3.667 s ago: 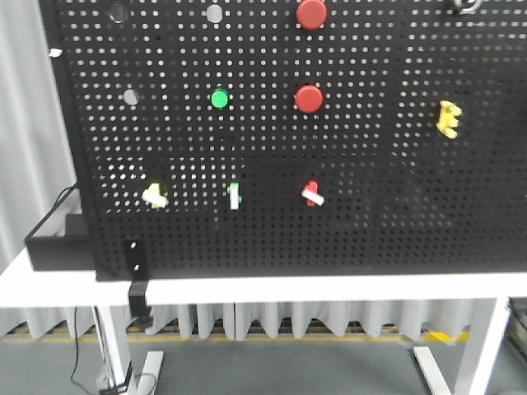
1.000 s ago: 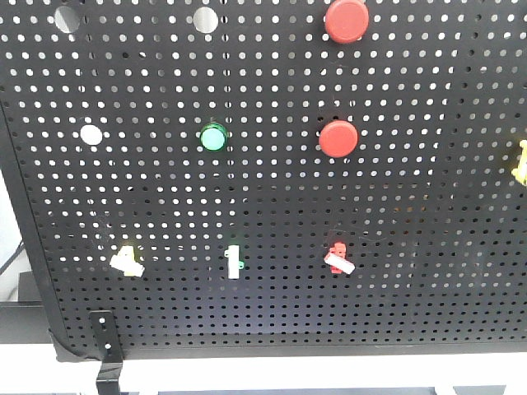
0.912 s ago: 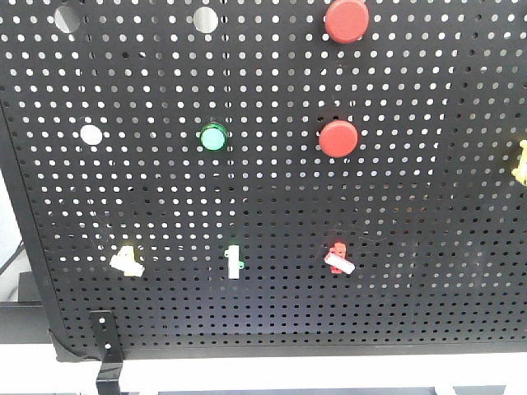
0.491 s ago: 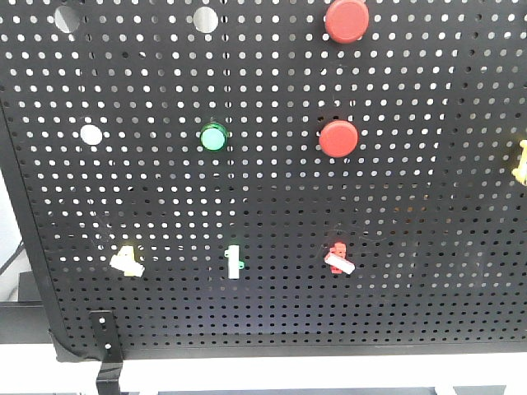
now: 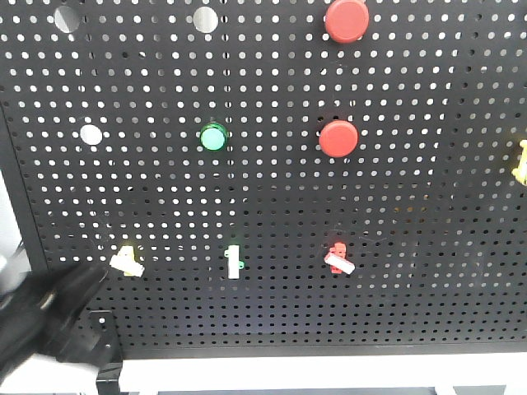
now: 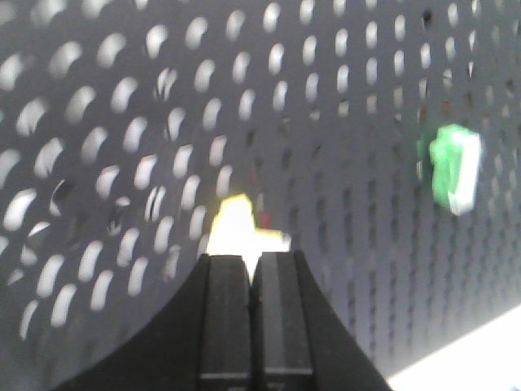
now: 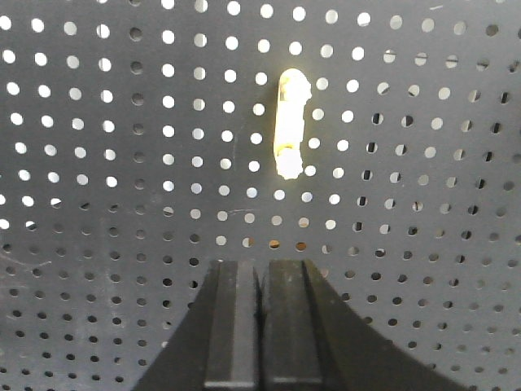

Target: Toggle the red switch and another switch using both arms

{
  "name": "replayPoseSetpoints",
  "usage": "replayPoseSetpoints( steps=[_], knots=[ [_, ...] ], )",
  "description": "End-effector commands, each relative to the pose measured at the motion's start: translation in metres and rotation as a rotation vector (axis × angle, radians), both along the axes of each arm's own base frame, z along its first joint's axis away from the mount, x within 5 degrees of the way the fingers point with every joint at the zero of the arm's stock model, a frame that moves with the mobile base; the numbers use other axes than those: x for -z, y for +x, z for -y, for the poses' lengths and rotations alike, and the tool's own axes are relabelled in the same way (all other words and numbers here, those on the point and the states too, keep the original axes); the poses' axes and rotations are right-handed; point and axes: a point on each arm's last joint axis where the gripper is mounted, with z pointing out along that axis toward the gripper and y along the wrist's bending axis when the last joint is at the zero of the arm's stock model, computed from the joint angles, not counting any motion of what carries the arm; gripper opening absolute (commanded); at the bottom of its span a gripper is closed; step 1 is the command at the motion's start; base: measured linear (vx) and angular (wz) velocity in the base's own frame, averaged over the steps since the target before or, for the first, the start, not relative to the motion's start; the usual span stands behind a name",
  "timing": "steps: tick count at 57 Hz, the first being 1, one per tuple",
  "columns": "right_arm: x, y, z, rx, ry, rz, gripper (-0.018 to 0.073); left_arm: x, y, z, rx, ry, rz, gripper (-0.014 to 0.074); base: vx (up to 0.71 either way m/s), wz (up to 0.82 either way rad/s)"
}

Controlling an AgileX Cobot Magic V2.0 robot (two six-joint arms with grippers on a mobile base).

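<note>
The red switch, a red base with a white lever tilted down to the right, sits low on the black pegboard. The other switch, pale yellow, sits at the lower left. My left arm shows as a dark blur just below and left of it. In the left wrist view my left gripper is shut, its tips right under the yellow switch. My right gripper is shut and empty, facing an upright yellow piece on the pegboard. The red switch is out of both wrist views.
A green-based toggle stands between the two switches and also shows at the left wrist view's right. Above are two big red buttons and a green button. A yellow piece is at the right edge.
The left arm has come into the front view at the lower left, up toward the pale yellow switch. The switches have not moved. Before that the pegboard had come closer.
</note>
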Motion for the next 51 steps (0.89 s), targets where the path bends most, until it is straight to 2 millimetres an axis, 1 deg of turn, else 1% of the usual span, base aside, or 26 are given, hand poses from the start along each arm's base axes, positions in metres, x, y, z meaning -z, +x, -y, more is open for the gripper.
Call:
replayPoseSetpoints(
  steps=[1, 5, 16, 19, 30, 41, 51],
  knots=[
    [-0.021, -0.002, -0.001, -0.014, -0.001, 0.125, -0.0006, -0.032, 0.008, 0.005, 0.008, -0.053, 0.11, 0.0003, 0.0, 0.0],
    [-0.021, -0.002, -0.001, -0.014, -0.001, 0.125, -0.0006, -0.035, 0.016, 0.007, 0.001, -0.042, 0.084, 0.0003, 0.0, 0.0],
    [-0.02, -0.002, -0.001, -0.014, -0.001, 0.124, -0.0006, -0.032, 0.032, 0.012, -0.002, -0.028, 0.05, 0.0003, 0.0, 0.0],
    [-0.02, -0.002, -0.001, -0.014, -0.001, 0.124, -0.0006, -0.028, 0.035, 0.013, -0.003, -0.025, 0.038, 0.0003, 0.0, 0.0],
    [-0.02, -0.002, -0.001, -0.013, -0.001, 0.122, -0.0006, -0.018, 0.038, 0.013, -0.016, -0.017, -0.03, 0.0003, 0.0, 0.0],
    [-0.02, -0.002, -0.001, -0.013, -0.001, 0.121, -0.0006, -0.018, 0.039, 0.011, -0.044, -0.082, -0.06, 0.0003, 0.0, 0.0],
    [-0.02, -0.002, -0.001, -0.013, -0.001, 0.121, -0.0006, -0.01, 0.038, 0.008, -0.084, -0.149, -0.171, 0.0003, 0.0, 0.0]
  ],
)
